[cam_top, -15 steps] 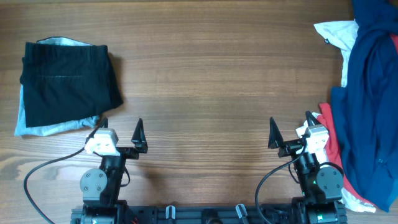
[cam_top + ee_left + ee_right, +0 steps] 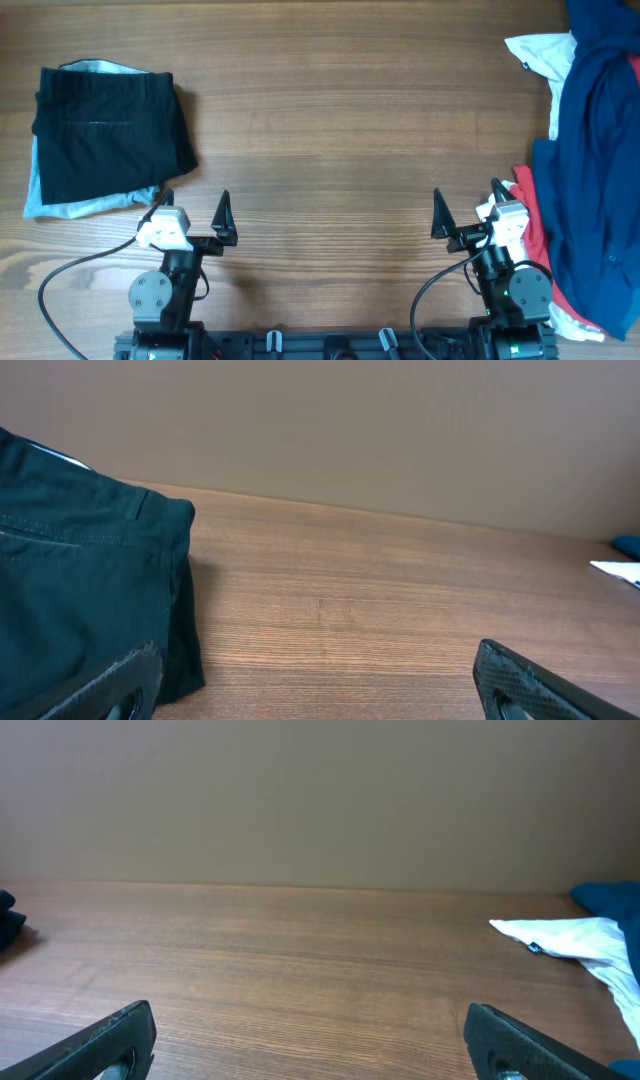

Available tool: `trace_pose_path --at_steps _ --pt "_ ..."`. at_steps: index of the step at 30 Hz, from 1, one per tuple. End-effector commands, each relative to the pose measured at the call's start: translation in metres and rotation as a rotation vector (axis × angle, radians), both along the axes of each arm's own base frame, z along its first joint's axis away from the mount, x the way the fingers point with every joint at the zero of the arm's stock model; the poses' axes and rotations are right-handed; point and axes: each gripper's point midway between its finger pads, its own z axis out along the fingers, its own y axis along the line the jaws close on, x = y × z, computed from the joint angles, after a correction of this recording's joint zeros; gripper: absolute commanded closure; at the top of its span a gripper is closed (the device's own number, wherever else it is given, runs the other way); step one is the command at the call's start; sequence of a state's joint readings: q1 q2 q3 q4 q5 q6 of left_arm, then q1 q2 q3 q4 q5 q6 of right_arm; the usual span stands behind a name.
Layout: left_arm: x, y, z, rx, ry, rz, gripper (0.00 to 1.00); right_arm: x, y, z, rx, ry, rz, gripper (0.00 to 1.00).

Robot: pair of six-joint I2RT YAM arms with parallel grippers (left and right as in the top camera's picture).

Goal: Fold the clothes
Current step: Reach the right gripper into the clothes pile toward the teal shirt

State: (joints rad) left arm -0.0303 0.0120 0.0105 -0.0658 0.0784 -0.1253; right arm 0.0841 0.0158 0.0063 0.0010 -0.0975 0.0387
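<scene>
Overhead view of both arms parked at the near edge of the surface (image 2: 330, 120). The left tool (image 2: 194, 208) and the right tool (image 2: 467, 205) both stand with fingers spread wide and hold nothing. The unfolded clothes lie in a heap at the right edge. A blue shirt (image 2: 595, 200) covers most of it, a red garment (image 2: 533, 222) shows at its near left border, and a white garment (image 2: 540, 55) pokes out at the far end. The heap lies directly to the right of the right tool, with the red border just beside that tool's outer finger; whether they touch cannot be told. The heap's long axis runs near to far along the right edge, and part of it passes out of the frame on the right. The right arm is plainly the nearer one; the left arm is well apart from the heap, across the whole width of the surface. At the far left a black garment (image 2: 110, 125) rests folded on a pale blue garment (image 2: 60, 208), its near right corner close to the left tool. Between stack and heap is a broad stretch of bare wood, which is probably where a garment drawn leftward from the heap would be laid flat. The likely first move is therefore a short rightward reach by the right tool. The overlapping layers may come away together.
</scene>
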Motion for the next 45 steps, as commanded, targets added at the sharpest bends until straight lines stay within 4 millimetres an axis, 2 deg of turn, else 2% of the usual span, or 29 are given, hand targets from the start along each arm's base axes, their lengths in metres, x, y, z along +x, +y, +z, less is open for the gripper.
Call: trace_pose_path --at_steps 1,24,29,33,37,41,45 --pt "0.0 0.002 -0.002 0.016 0.003 0.009 0.0 -0.001 0.002 0.002 -0.012 -0.011 0.011 0.0" --pt "0.0 0.002 -0.002 0.016 0.003 0.009 0.0 -0.001 0.002 0.003 -0.008 -0.014 0.012 0.0" --pt "0.0 0.001 0.0 0.01 -0.005 0.005 0.0 0.0 0.0 0.004 0.111 0.003 0.0 0.0" --pt "-0.001 0.001 0.007 -0.068 -0.008 0.01 0.0 -0.002 -0.012 0.013 0.116 0.02 -0.07 0.0" --pt "-0.005 -0.002 0.017 -0.1 0.042 -0.007 0.0 -0.006 -0.027 0.044 0.113 0.033 -0.156 0.0" --pt "-0.007 -0.005 0.02 -0.099 0.165 -0.015 0.0 0.0 -0.036 0.059 0.089 0.152 -0.218 0.0" --pt "-0.004 -0.004 0.023 -0.096 0.309 -0.006 0.0 0.013 -0.035 0.046 0.04 0.405 -0.232 0.0"
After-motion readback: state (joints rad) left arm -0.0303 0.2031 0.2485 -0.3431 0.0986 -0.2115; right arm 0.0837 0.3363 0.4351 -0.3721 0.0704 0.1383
